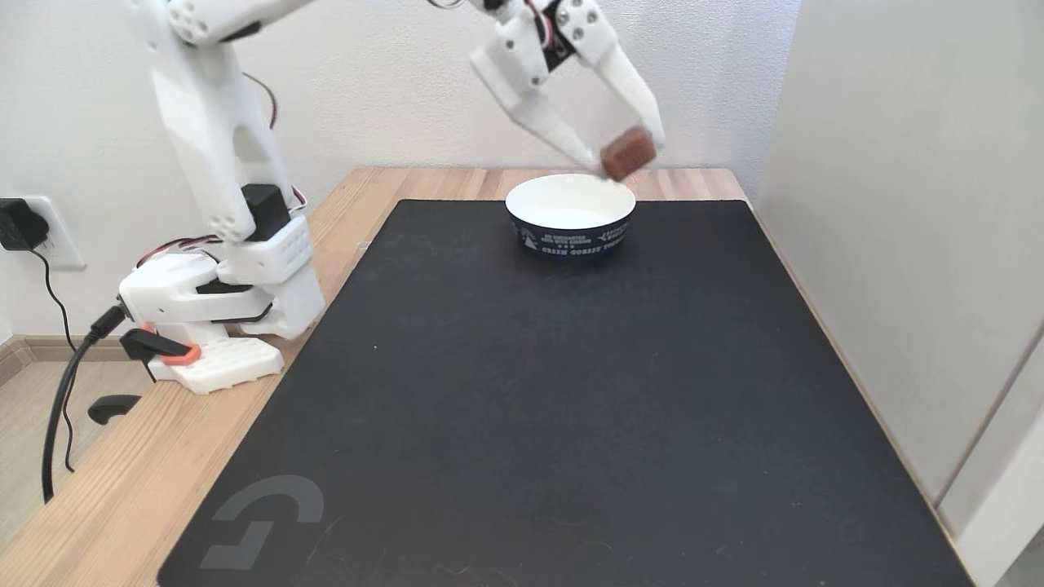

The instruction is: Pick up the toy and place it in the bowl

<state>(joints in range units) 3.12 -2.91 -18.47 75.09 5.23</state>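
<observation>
In the fixed view the white gripper (625,156) hangs at the top centre, pointing down to the right, shut on the toy (628,152). The toy is a small reddish-brown block pinched between the two fingertips, slightly blurred. It hovers well above the table, nearer the camera than the bowl (571,237). The bowl is round, white inside and dark navy outside with white print, and its inside looks empty. It stands on the far part of the black mat.
A large black mat (555,391) covers most of the wooden table (122,489). The arm's white base (220,326) is clamped at the table's left edge, with cables running to a wall socket (24,228). A pale wall panel (913,244) borders the right side.
</observation>
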